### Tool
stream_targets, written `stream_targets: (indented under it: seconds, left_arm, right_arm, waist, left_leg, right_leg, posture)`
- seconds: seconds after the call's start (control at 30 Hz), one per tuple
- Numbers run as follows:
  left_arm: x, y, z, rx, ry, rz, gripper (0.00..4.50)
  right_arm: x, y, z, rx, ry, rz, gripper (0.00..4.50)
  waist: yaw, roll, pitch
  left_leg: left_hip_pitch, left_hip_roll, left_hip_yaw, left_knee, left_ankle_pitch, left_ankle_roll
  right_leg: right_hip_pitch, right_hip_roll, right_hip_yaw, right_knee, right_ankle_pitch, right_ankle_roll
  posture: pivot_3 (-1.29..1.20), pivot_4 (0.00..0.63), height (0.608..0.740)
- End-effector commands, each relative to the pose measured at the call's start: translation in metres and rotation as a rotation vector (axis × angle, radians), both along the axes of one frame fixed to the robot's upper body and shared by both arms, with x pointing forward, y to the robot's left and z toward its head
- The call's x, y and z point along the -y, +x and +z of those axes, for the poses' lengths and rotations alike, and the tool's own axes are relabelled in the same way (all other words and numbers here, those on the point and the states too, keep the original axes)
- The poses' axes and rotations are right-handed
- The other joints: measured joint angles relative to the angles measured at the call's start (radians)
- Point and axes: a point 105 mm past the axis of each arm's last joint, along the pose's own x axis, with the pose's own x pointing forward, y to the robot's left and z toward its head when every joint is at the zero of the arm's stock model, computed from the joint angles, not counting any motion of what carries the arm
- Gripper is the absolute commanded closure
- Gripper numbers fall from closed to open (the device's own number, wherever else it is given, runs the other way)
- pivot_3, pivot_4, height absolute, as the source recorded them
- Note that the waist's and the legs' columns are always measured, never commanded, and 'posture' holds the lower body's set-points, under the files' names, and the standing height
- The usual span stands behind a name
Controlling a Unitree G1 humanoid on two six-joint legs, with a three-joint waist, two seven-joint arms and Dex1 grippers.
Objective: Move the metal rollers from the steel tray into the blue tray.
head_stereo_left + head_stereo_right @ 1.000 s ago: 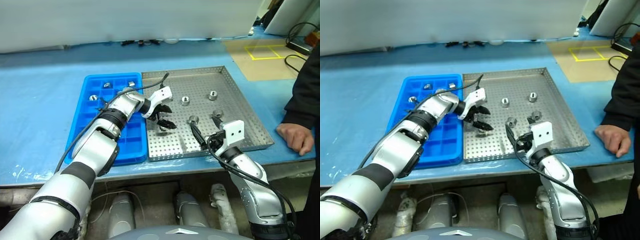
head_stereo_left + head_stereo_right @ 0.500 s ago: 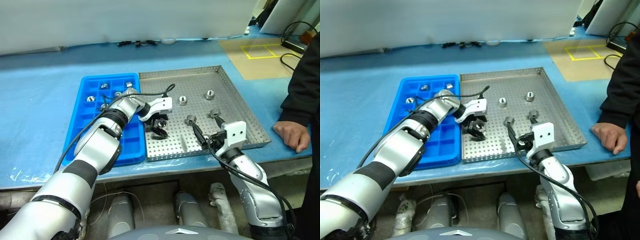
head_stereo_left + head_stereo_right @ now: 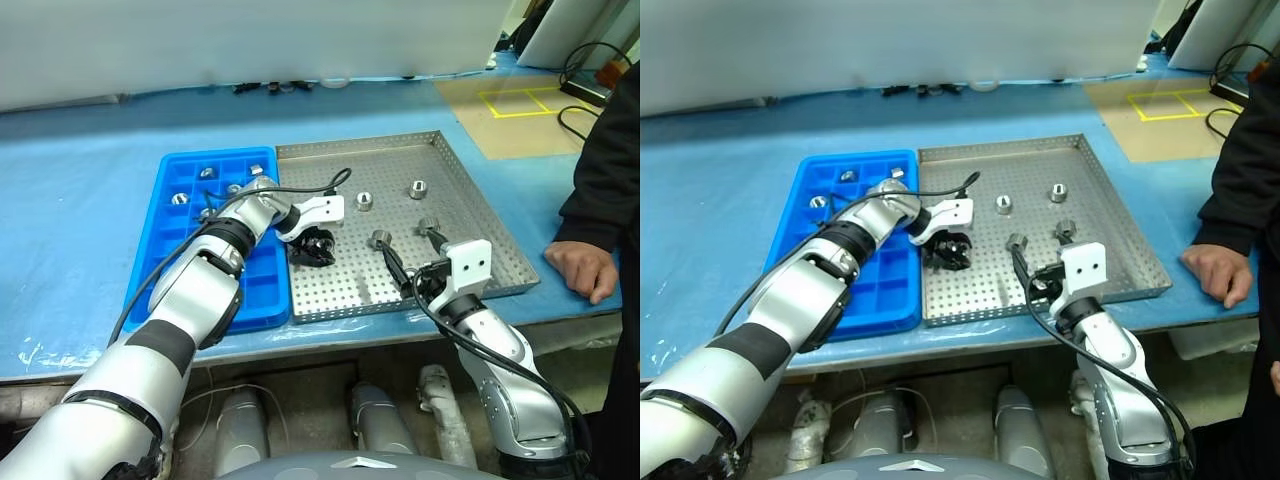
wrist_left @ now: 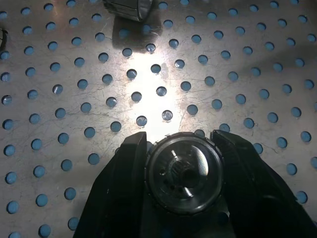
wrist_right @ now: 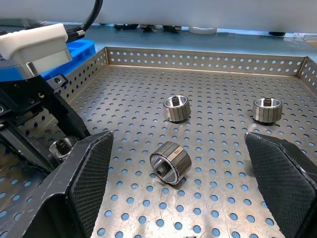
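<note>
Head views: steel tray [image 3: 470, 215] sits on the blue bench, butted against the blue tray [image 3: 175, 255] on its left. Blue tray has three or four metal rollers in its far compartments, e.g. one roller in the blue tray [image 3: 180, 198]; near compartments look bare. Loose on the perforated floor: far roller [image 3: 418, 188], another roller [image 3: 365, 200], a mid-tray roller [image 3: 379, 240], and one more [image 3: 429, 225] close to the right arm. Left gripper [image 3: 318, 247] is down on the tray floor near the edge nearest the blue tray, fingers pinched on a roller. Right gripper [image 3: 1040, 280] hovers above the tray's near edge, jaws spread wide, nothing between them. A person's hand [image 3: 582, 270] rests on the bench just past the tray's right rim.

Left wrist view: gripped roller [image 4: 183, 171] is seated between the two black fingers [image 4: 124, 178], one pad on each side, bore facing the camera, perforated floor right behind it. Another roller [image 4: 126, 7] lies farther out.

Right wrist view: both fingers [image 5: 84, 173] stand wide apart. Tipped roller [image 5: 171, 162] lies between and ahead of them, not touching. Two upright rollers farther off [image 5: 177, 108], [image 5: 267, 110]. Left gripper [image 5: 59, 148] shows clamped on its roller.
</note>
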Motion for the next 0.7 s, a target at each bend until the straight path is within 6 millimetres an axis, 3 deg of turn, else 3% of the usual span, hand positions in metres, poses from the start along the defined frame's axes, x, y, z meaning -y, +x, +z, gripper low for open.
stream_targets:
  seconds: [0.03, 0.17, 0.4, 0.57, 0.7]
  left_arm:
    - [-0.012, -0.002, -0.012, -0.026, 0.06, 0.011, 2.74]
    - [-0.008, -0.001, 0.003, -0.041, -0.03, 0.008, 2.74]
    - [0.005, 0.002, 0.077, -0.048, -0.376, -0.041, 2.74]
    - [-0.011, 0.006, 0.108, 0.02, -0.485, -0.036, 2.74]
    - [-0.041, 0.008, 0.128, 0.079, -0.567, 0.038, 2.74]
  right_arm:
    - [0.003, -0.001, 0.007, 0.042, 0.0, -0.005, 0.0]
    - [0.001, 0.0, 0.006, 0.043, 0.003, 0.004, 0.0]
    - [-0.001, 0.002, 0.015, 0.069, 0.005, 0.042, 0.0]
    - [-0.006, 0.009, 0.022, 0.091, -0.006, 0.107, 0.0]
    - [-0.013, 0.019, 0.03, 0.114, -0.013, 0.184, 0.0]
  waist:
    - [0.0, 0.0, 0.0]
    - [-0.002, 0.0, 0.0]
    - [0.002, 0.0, 0.0]
    - [0.004, 0.0, 0.001]
    - [0.003, 0.001, 0.001]
  left_leg:
    - [0.0, 0.0, 0.0, 0.0, 0.0, 0.0]
    - [0.0, 0.0, 0.0, 0.0, 0.0, 0.0]
    - [-0.004, 0.0, 0.001, -0.003, 0.0, 0.0]
    - [-0.003, 0.0, 0.001, -0.004, 0.0, 0.0]
    - [-0.002, 0.0, 0.001, -0.006, 0.0, 0.0]
  right_leg:
    - [0.0, 0.0, 0.0, 0.0, 0.0, 0.0]
    - [0.0, 0.0, 0.0, 0.0, 0.0, 0.0]
    - [-0.005, 0.0, 0.001, -0.001, 0.0, 0.0]
    - [-0.005, 0.0, 0.0, -0.001, -0.001, -0.001]
    - [-0.005, 0.0, 0.0, -0.001, -0.001, -0.002]
  posture:
    - [-0.42, 0.15, 0.74]
    - [-0.41, 0.15, 0.74]
    - [-0.38, 0.15, 0.74]
    - [-0.32, 0.15, 0.74]
    - [-0.24, 0.15, 0.74]
